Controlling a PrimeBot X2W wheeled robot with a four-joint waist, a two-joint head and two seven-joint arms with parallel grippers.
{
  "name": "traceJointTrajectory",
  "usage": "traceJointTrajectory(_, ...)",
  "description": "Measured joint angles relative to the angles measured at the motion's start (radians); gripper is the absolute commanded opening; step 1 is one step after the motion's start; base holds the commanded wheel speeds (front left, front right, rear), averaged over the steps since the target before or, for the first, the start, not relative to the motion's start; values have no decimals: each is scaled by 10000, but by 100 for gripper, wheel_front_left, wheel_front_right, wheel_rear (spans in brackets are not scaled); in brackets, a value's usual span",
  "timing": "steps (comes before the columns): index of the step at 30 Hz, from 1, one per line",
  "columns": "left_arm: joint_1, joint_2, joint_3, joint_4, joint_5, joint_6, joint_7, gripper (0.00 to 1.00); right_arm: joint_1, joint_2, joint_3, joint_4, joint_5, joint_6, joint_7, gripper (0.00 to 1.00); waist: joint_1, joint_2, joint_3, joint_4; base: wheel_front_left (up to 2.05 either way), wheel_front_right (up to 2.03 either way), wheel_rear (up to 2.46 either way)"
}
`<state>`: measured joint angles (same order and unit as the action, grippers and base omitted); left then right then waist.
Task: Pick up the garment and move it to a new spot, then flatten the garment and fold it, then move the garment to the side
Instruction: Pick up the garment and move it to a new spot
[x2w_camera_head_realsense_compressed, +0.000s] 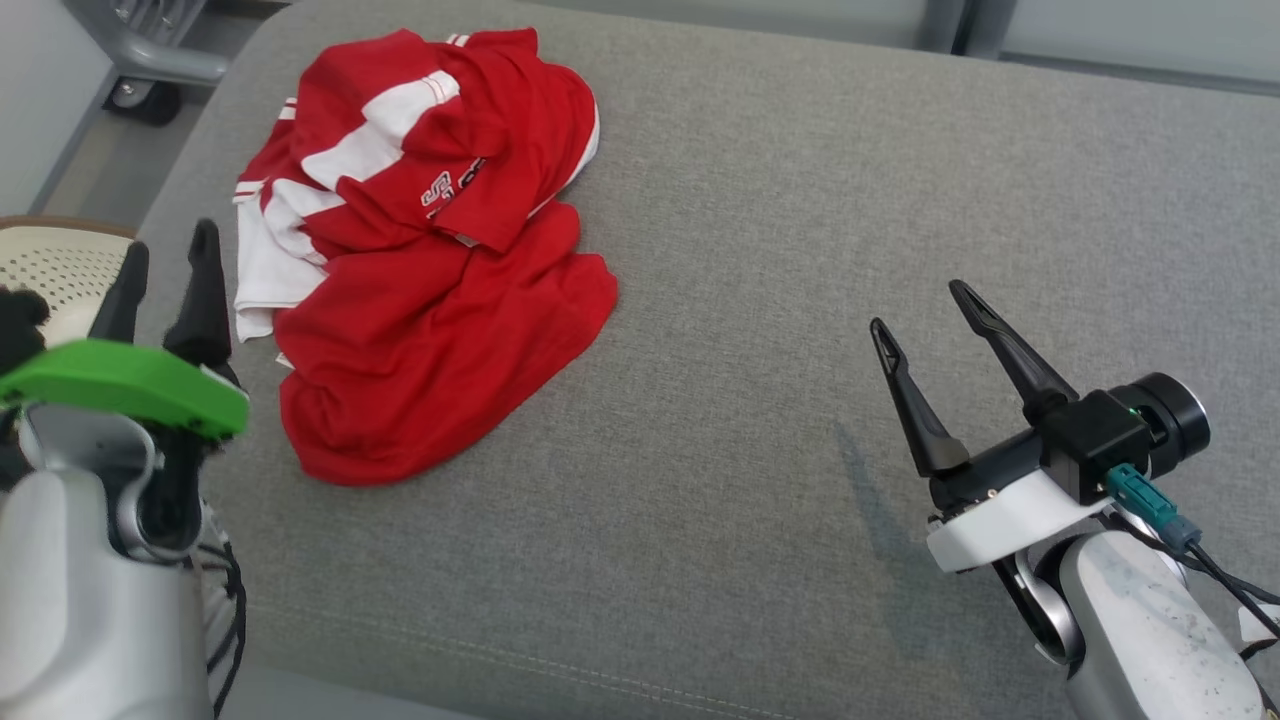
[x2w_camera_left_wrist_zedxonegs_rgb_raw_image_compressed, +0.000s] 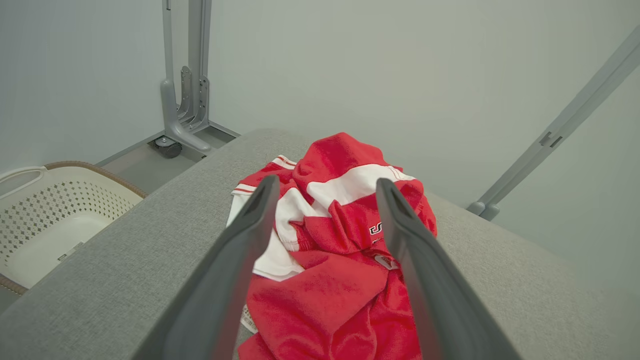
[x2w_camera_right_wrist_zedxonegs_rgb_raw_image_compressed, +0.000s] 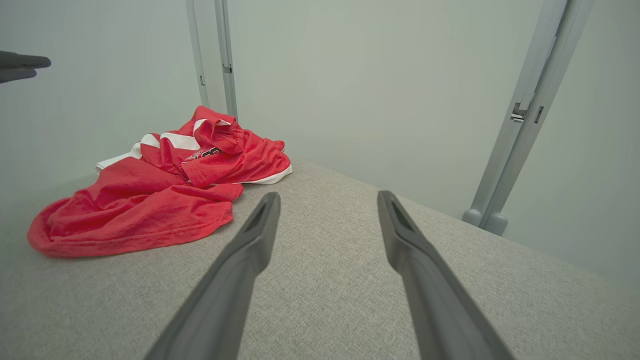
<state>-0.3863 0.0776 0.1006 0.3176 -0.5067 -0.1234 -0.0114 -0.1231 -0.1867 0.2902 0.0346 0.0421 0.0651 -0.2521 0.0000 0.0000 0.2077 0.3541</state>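
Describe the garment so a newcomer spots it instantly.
Find the grey padded table, then its far left corner. The garment lies crumpled there. Unlike the cream perforated basket beside the table, it is red with white panels and dark lettering.

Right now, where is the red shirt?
The red and white shirt lies crumpled at the head view's upper left, on the grey padded surface, just ahead of the left claw.

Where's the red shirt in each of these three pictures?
Head view: shirt at upper left, crumpled.
Left wrist view: shirt at centre, framed by the left gripper.
Right wrist view: shirt left of middle, left of the right gripper.
Shared landmark: the grey pad it lies on.
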Motion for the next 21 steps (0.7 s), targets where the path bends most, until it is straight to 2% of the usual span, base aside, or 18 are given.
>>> traceJointTrajectory(3,-1019,-2,330,230,-759,59,1202,100,-185,27,186,-178,-98,84,0,100,0,0,381,-183,0,0,0)
traceJointTrajectory(7,-2337,125,840,430,-1643,566,2686,100,-467,125,359,-366,-96,155,0,100,0,0,894,-465,0,0,0)
traceJointTrajectory(9,-2915,217,1227,591,-2057,945,3340,100,-646,251,454,-485,-96,221,0,100,0,0,1154,-625,0,0,0)
traceJointTrajectory(15,-4013,1047,2343,830,-2673,2127,4633,100,-1272,351,671,-642,-96,316,-2,100,0,0,1917,-1190,0,0,0)
traceJointTrajectory(17,-4200,1335,2395,895,-2704,2286,5035,100,-1477,374,686,-719,-94,316,-27,100,1,0,2178,-1397,0,0,0)
traceJointTrajectory(21,-4549,1615,2520,895,-2723,2309,5534,100,-1847,353,646,-817,-94,320,-27,100,1,0,2733,-1782,0,0,0)
